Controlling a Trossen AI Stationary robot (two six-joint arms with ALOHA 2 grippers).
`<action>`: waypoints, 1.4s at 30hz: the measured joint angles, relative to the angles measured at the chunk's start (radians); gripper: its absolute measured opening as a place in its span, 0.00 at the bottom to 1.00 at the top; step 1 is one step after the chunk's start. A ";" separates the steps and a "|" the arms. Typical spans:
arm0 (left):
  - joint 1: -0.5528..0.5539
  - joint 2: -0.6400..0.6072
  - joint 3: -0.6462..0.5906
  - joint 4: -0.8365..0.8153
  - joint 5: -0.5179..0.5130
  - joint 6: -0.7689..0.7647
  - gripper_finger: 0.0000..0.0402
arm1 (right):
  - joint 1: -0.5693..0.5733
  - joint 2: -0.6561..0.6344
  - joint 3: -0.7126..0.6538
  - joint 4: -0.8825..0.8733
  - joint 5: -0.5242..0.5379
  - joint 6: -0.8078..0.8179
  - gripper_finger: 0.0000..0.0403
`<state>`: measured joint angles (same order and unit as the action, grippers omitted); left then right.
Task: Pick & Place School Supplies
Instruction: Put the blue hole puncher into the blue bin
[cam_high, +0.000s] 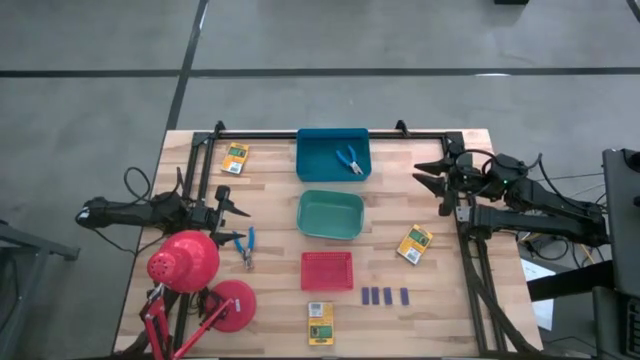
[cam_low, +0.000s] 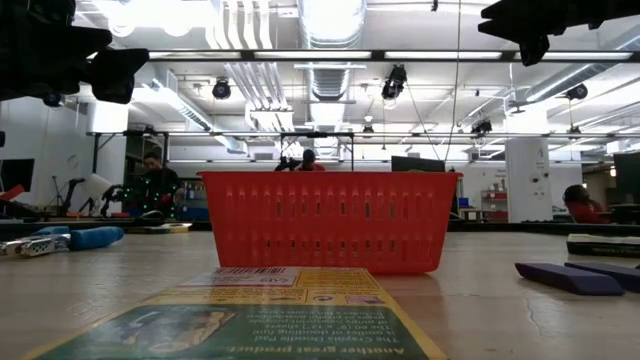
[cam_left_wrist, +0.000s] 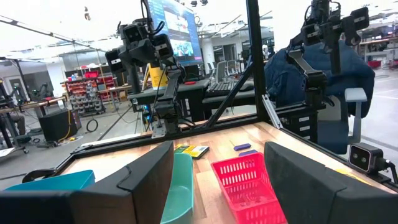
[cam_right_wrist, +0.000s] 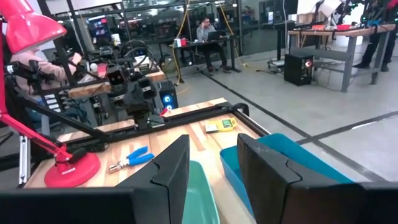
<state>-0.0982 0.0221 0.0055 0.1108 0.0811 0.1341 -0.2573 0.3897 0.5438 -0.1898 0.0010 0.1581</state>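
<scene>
From above, the left gripper (cam_high: 237, 222) hangs near the table's left edge with its fingers spread wide and nothing between them. Just below it stands the red desk lamp (cam_high: 185, 261), and just right of the lamp's shade lies one pair of blue-handled pliers (cam_high: 247, 247) on the bare wood. A yellow-and-green box (cam_high: 236, 158) lies toward the far left corner.

Down the middle run three trays — the blue tray (cam_high: 310, 155) farthest back, the green tray (cam_high: 330, 214) in the centre, the red tray (cam_high: 327, 270) nearest. The second pair of blue-handled pliers (cam_high: 349, 160) lies inside the blue tray. A second box (cam_high: 320, 322) lies flat at the near edge, just below the red tray. Four dark blue-purple blocks (cam_high: 385, 296) sit in a short row, just right of the red tray's near corner.

A third box (cam_high: 415, 243) lies tilted on the wood right of the green and red trays. The right gripper (cam_high: 424, 172) hovers above the table's right side, beside the blue tray — its fingers part-way open, gripping nothing.
</scene>
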 joint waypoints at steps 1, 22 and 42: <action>0.000 0.000 0.000 0.000 0.000 0.000 0.64 | 0.000 0.000 0.000 0.000 0.000 0.000 0.32; 0.000 0.000 0.000 0.000 0.000 0.001 0.64 | 0.000 0.000 0.000 0.000 0.000 0.000 0.32; 0.001 0.111 0.343 -0.492 -0.156 -0.332 0.64 | 0.000 0.000 0.000 0.000 0.000 -0.001 0.32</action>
<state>-0.0975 0.1330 0.3481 -0.3816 -0.0747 -0.1981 -0.2577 0.3897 0.5438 -0.1898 0.0010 0.1574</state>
